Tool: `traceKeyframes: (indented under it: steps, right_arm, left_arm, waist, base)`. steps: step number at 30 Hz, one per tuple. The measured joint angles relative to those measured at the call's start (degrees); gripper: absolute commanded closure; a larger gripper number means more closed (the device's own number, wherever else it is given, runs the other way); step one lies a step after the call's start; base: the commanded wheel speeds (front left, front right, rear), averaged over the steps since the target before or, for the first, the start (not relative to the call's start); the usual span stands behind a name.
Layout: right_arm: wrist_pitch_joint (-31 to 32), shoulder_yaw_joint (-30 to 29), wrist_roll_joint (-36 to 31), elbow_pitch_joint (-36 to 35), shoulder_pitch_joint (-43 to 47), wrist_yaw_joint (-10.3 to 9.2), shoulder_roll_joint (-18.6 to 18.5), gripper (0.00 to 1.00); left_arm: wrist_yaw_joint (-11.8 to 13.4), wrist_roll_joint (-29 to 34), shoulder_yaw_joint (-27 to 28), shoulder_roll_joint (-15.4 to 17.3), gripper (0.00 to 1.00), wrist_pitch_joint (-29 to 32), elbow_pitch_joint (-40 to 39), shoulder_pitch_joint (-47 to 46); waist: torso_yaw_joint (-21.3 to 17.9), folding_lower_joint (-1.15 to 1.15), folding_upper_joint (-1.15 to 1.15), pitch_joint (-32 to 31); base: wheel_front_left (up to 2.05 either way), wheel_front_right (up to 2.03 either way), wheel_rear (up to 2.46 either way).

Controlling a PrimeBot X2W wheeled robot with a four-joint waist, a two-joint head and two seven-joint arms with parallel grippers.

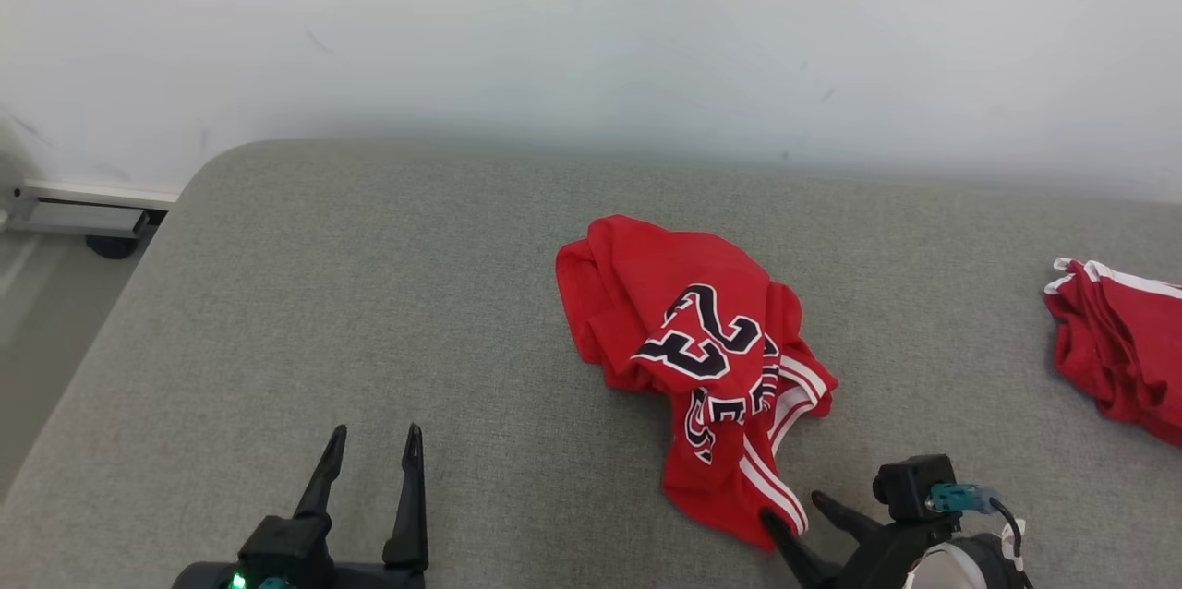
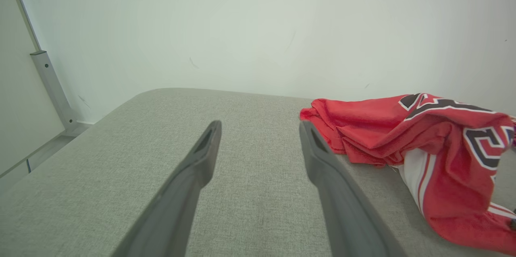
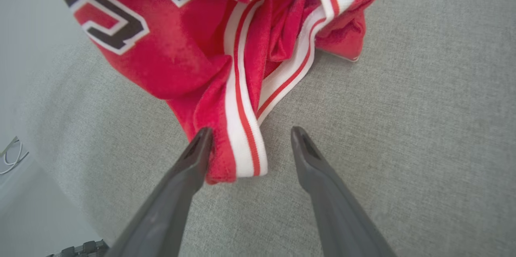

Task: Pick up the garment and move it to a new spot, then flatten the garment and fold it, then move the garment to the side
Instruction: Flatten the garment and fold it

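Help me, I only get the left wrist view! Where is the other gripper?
Observer: The right gripper is down at the jersey. It is open, and a striped corner lies between its fingers.
Operator: Did it grab it?
Observer: Not yet. Its jaws stand wide apart.
Operator: Is there more stuff?
Observer: Yes, a second red garment lies at the far right of the head view, apart from the jersey.
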Motion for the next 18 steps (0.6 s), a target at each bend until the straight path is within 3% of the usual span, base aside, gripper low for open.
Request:
traceKeyframes:
  steps: [4,5,7,13,18]
  right_arm:
    - [2.49,0.71,0.43,1.46,-0.10,0.07,0.13,0.00]
    - [2.92,0.82,0.47,1.71,-0.10,0.26,0.16,0.22]
    - [3.86,1.44,0.51,1.99,-0.53,0.43,0.21,1.00]
    - [4.32,0.66,0.49,1.78,-2.99,0.52,-1.18,1.00]
    - [3.45,-4.41,1.16,-0.48,-5.22,0.68,-7.60,1.00]
  left_arm:
    - [0.00,0.04,-0.81,-0.07,0.00,1.09,0.09,0.00]
    - [0.00,0.03,-0.81,-0.09,0.00,1.41,0.08,0.01]
    - [0.00,0.03,-0.49,-0.10,0.00,1.53,0.04,0.08]
    - [0.00,-0.08,0.67,-0.09,0.00,2.35,-0.09,1.47]
    - [0.00,-0.10,0.47,-0.16,0.00,2.98,-0.23,1.58]
  waist:
    - [0.76,0.00,0.00,-0.03]
    - [0.94,0.00,0.00,-0.04]
    - [1.17,0.00,0.00,-0.04]
    - [0.79,0.00,0.00,-0.22]
    - [-0.68,0.00,0.00,-0.75]
  base:
    - [0.00,0.00,0.00]
    - [0.00,0.00,0.00]
    - [0.00,0.00,0.00]
    - [0.00,0.00,0.00]
    - [0.00,0.00,0.00]
